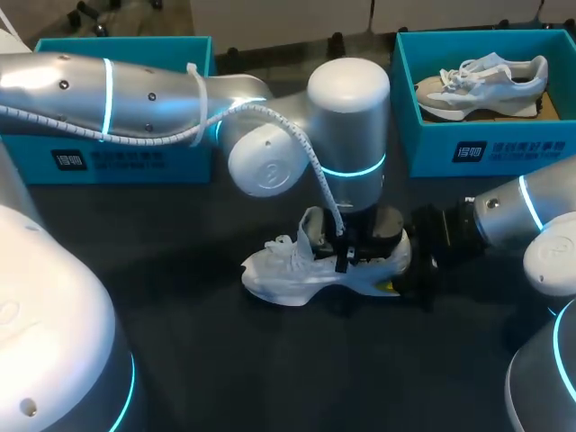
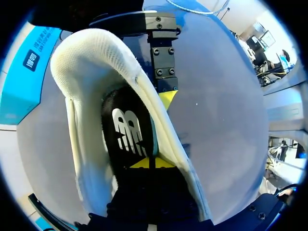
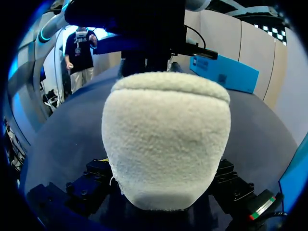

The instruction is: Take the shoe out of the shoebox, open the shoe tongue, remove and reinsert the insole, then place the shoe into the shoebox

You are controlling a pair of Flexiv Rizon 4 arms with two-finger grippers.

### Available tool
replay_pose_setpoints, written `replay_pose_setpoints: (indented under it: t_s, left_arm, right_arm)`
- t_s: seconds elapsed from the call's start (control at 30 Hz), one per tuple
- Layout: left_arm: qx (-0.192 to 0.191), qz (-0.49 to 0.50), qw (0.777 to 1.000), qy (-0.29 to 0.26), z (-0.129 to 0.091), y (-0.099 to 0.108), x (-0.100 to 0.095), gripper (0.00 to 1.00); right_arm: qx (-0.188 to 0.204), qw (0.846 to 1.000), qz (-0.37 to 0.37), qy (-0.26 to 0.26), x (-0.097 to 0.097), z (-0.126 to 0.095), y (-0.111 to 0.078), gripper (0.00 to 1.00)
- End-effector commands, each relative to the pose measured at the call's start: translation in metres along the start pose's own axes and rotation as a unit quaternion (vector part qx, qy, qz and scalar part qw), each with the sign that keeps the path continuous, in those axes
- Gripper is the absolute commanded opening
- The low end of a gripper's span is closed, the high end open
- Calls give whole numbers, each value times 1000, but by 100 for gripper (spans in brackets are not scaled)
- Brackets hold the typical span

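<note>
Shoe (image 1: 292, 270), heel clamped by the right fingers (image 2: 167, 98) at the counter's (image 1: 270, 369) middle, risked a crumpled insole (image 2: 126, 132) if the left fingers (image 2: 139, 163), pressed together inside it, slipped or dragged unevenly.

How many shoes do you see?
2: a white sneaker mid-table, and a grey sneaker in the right shoebox. The left shoebox is partly hidden.

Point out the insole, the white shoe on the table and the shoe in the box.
insole (image 2: 126, 132): left wrist view, logo.
white shoe (image 1: 279, 277): head view, toe.
boxed shoe (image 1: 481, 79): head view, side.
</note>
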State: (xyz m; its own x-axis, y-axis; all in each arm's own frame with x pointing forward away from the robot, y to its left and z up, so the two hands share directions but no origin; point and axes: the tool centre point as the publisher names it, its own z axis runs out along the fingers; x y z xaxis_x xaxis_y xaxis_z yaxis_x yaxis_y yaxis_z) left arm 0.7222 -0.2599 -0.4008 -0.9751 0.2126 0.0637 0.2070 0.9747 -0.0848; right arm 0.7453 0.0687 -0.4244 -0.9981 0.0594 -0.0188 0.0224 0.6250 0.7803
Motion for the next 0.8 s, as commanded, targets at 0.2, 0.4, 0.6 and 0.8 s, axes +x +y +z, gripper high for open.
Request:
replay_pose_setpoints:
  t_s: [0.2,0.4,0.6,0.8]
  left_arm:
    - [10,0,1000,6,-18,9,5,0]
    - [28,0,1000,9,-33,9,5,0]
    - [47,-7,999,22,-41,9,0,0]
    - [62,-17,997,30,-45,12,-5,0]
  right_arm:
    - [0,1000,0,-1,0,-1,0,0]
    - [0,1000,0,-1,0,-1,0,0]
    - [0,1000,0,-1,0,-1,0,0]
    - [0,1000,0,-1,0,-1,0,0]
